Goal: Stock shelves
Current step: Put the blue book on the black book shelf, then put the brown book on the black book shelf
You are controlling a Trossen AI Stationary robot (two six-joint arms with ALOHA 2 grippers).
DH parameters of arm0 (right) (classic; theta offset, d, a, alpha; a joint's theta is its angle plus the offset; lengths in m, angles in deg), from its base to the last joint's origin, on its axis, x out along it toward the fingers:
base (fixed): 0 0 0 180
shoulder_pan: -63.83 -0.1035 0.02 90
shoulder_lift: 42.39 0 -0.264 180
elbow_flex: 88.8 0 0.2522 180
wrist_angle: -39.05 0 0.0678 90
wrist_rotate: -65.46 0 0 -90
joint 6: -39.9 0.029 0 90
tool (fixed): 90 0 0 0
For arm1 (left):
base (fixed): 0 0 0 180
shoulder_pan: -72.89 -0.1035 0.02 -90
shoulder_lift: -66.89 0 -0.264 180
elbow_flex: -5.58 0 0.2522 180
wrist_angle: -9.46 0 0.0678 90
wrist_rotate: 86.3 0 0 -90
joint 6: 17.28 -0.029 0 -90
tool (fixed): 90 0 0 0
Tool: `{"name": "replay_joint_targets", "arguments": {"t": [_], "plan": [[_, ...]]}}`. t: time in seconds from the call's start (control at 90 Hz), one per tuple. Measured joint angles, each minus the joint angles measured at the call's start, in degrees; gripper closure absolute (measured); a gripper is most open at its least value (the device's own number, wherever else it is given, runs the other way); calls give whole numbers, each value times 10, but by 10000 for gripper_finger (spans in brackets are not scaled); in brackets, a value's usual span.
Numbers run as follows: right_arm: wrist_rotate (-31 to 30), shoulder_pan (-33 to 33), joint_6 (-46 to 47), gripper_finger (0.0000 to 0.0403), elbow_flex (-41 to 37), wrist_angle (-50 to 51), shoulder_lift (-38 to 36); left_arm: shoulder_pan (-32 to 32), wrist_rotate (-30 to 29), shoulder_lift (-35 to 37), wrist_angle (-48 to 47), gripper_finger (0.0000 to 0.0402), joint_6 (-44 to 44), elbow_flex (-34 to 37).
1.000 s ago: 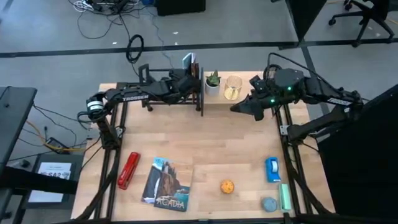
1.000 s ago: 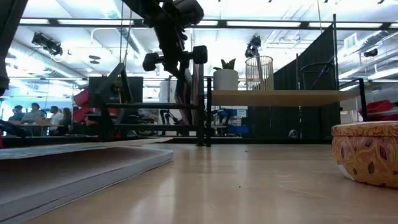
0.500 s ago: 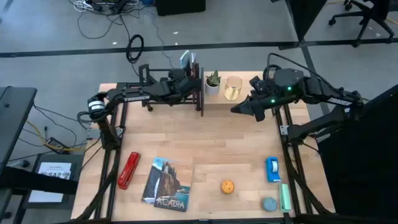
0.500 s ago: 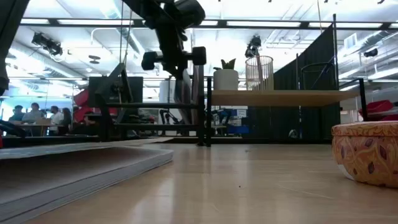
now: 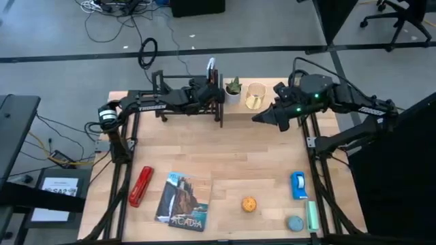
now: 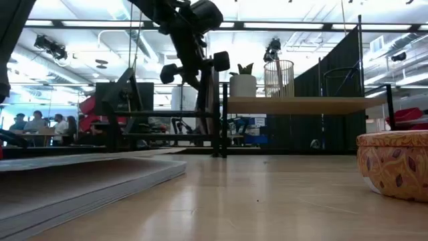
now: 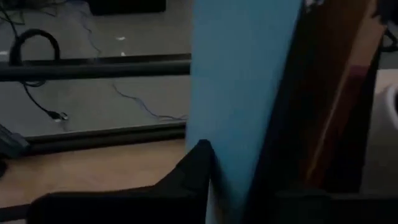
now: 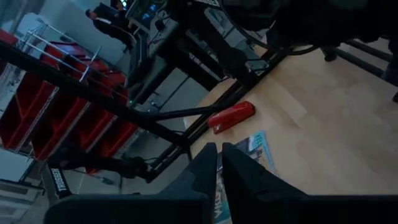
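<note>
The black rack [image 5: 184, 102] stands at the table's far edge, with the pale wooden plank shelf [image 5: 272, 109] to its right. On the plank stand a small potted plant [image 5: 233, 90] and a gold wire basket [image 5: 255, 95]. My left gripper [image 5: 208, 87] is over the rack's right end, shut on a thin blue-covered book [image 7: 239, 93], which stands upright beside a brown book [image 7: 339, 93]. My right gripper [image 5: 259, 118] hovers shut just in front of the plank shelf, holding nothing. My left gripper pinches the blue book by its flat covers; one finger [image 7: 193, 174] lies against the blue face [image 7: 224, 149], and the book hides the other. The fingers point down from above. The book stands upright at the rack's right end [image 6: 208, 100]; whether its lower edge rests on the bars cannot be told.
On the near half of the table lie a red stapler [image 5: 140, 186], an Acadia magazine [image 5: 182, 201], a round orange patterned box, a blue tape dispenser [image 5: 298, 185], a green stick [image 5: 312, 215] and a round tin [image 5: 294, 223]. The table's middle is bare wood.
My left gripper has gone a little toward the table's right edge and turned. The blue book, which leaned with its pale face showing from above, now stands upright and edge-on against the rack's right end.
</note>
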Motion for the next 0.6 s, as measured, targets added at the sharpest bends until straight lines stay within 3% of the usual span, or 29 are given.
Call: {"name": "replay_joint_targets", "arguments": {"t": [0.6], "plan": [[2,0,-52,403,0,-1,0,0,7,4,-125,265,-77,-97]]}}
